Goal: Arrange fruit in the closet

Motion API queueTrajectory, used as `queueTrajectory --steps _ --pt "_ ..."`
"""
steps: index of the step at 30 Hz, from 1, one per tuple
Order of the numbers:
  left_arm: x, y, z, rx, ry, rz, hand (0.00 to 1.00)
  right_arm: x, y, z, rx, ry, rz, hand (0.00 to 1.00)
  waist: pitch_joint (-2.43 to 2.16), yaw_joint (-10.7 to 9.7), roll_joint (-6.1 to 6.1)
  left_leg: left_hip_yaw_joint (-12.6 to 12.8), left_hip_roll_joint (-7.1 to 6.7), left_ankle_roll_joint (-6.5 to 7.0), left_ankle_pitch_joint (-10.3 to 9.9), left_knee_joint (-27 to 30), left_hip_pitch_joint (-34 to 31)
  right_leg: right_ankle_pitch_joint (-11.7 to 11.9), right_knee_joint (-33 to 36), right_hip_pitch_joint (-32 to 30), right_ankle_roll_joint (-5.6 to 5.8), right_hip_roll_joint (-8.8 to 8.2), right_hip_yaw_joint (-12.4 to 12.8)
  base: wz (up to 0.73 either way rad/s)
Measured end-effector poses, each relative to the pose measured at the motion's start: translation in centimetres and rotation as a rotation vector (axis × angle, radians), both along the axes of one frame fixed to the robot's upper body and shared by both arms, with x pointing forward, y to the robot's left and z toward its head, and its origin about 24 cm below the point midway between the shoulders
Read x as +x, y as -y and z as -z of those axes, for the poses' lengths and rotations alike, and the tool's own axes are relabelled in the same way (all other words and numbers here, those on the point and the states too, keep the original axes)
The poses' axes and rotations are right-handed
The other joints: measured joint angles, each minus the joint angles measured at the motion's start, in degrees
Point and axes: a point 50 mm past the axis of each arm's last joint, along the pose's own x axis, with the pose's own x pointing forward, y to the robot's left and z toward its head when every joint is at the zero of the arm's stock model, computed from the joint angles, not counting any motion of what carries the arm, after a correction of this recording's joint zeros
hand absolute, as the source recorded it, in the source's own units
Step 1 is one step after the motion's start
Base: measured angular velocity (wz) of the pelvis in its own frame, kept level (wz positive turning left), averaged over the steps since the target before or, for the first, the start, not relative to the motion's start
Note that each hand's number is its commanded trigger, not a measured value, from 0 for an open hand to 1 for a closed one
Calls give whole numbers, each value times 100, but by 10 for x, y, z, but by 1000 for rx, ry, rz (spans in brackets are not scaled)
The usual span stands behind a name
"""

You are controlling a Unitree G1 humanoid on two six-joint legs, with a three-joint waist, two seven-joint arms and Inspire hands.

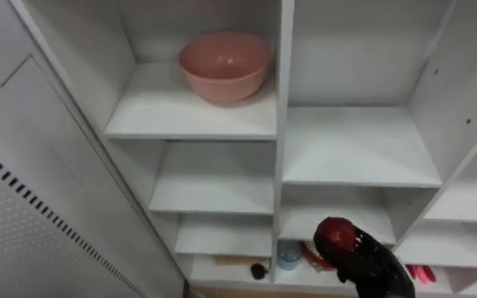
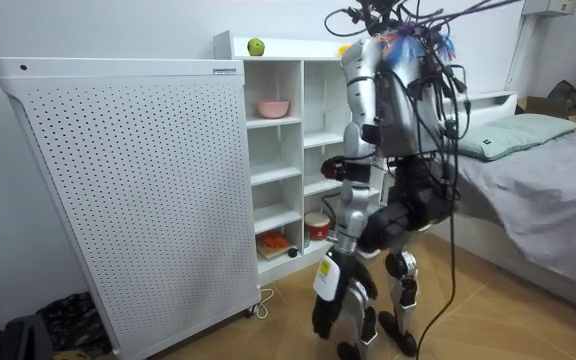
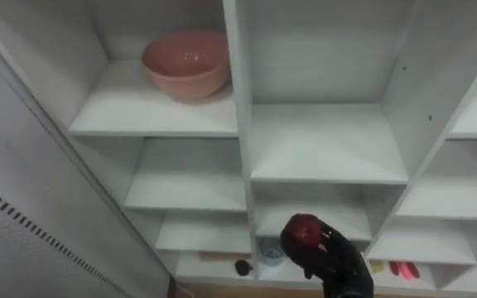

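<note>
My right hand (image 1: 363,258) comes in from the lower right, dark fingers curled round a red fruit (image 1: 334,233). It hangs in front of the white closet (image 1: 281,108), level with the lower middle shelves. A pink bowl (image 1: 225,64) stands on the upper left shelf. In the room view a green fruit (image 2: 256,46) lies on top of the closet, and I stand facing the shelves. My left hand (image 2: 323,318) hangs down beside my leg.
A white perforated panel (image 1: 23,232) rises close on the left. The bottom shelves hold a blue cup (image 1: 288,255), a small black thing (image 1: 258,271) and pink bits (image 1: 421,273). The middle shelves (image 1: 354,149) are bare. A bed (image 2: 538,170) stands behind me.
</note>
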Motion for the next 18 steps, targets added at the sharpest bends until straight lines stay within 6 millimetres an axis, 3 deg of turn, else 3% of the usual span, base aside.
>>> queueTrajectory --steps 3,5,9,16,18 --pt "9 5 -1 -15 38 11 0 11 8 -6 107 3 43 100 26 91 35 -58 11 -3 -79 535 -662 -136 489 -590 -102 -82 0 17" --pt "14 7 -2 -21 60 17 0 15 20 -10 135 3 80 100 26 176 7 -47 19 -12 -136 787 -969 -240 766 -909 -95 -123 34 14" --pt "23 13 -5 -48 99 22 0 28 45 -34 186 62 143 100 23 345 0 -41 27 -50 -148 1329 -1776 -314 1333 -1694 -183 -269 -5 9" --pt "27 13 -6 -47 110 52 0 45 64 -70 372 163 234 100 15 407 -16 -116 13 -78 -110 1725 -2482 -323 1738 -2350 -264 -313 -26 9" --pt "27 12 -6 -43 106 66 0 50 69 -84 420 208 252 100 14 411 -18 -114 8 -68 -102 1818 -2593 -331 1836 -2450 -334 -343 -46 9"
